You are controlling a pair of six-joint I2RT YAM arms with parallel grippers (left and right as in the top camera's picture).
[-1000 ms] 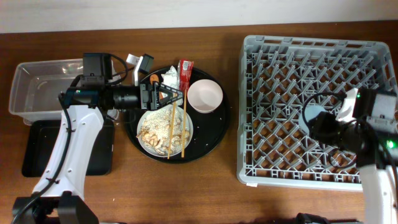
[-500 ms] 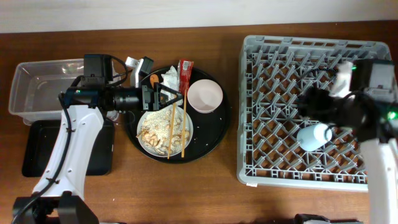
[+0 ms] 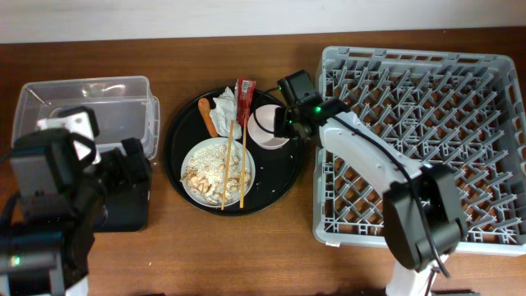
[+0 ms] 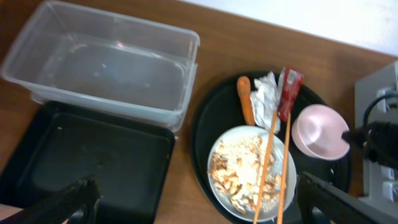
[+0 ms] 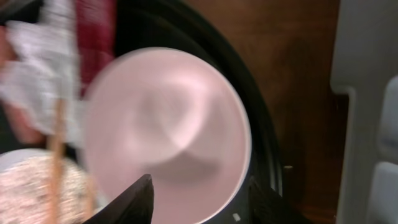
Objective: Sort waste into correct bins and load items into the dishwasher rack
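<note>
Dark wooden table (image 3: 246,247) against a pale wall (image 3: 164,16).

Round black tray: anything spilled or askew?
Nothing stands out. The chopsticks lie across the plate over the rice scraps; red wrapper, napkin, sausage piece and bowl all sit on the tray, nothing spilled.

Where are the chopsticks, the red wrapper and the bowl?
chopsticks (image 4: 266,165): left wrist view, mid-length of one stick.
red wrapper (image 4: 290,84): left wrist view, its centre.
bowl (image 4: 320,132): left wrist view, inside bottom.

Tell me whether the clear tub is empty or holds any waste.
Empty: in the left wrist view the clear tub shows only its bare bottom.
</note>
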